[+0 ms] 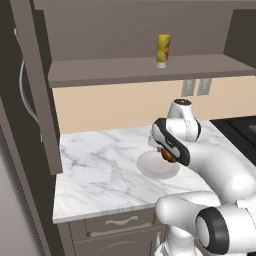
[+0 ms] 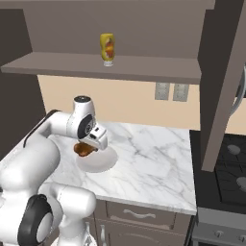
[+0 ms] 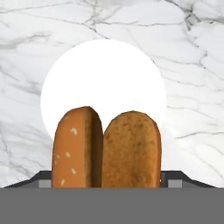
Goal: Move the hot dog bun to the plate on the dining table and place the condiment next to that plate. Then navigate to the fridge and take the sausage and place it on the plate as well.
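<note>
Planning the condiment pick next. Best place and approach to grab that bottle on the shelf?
Judging from both base views, the condiment bottle stands alone on the shelf, cap down, near the front edge. Probably grip the yellow body mid-height, coming in level from the front, fingers on its two sides. The gripper holds the hot dog bun over the plate, so free it first.

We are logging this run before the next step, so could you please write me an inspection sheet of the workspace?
Surface: marble counter, drawer under it.
Job's things: bun held in the pincer above the plate; the plate is white and bare. Condiment bottle upright on the shelf above the counter.
Clutter: nothing seen.
Grippers: pincer over the plate, closed on the bun.
Cables: nothing seen.
Surroundings: wall outlets, stove at the right, a tall dark cabinet at the left.
</note>
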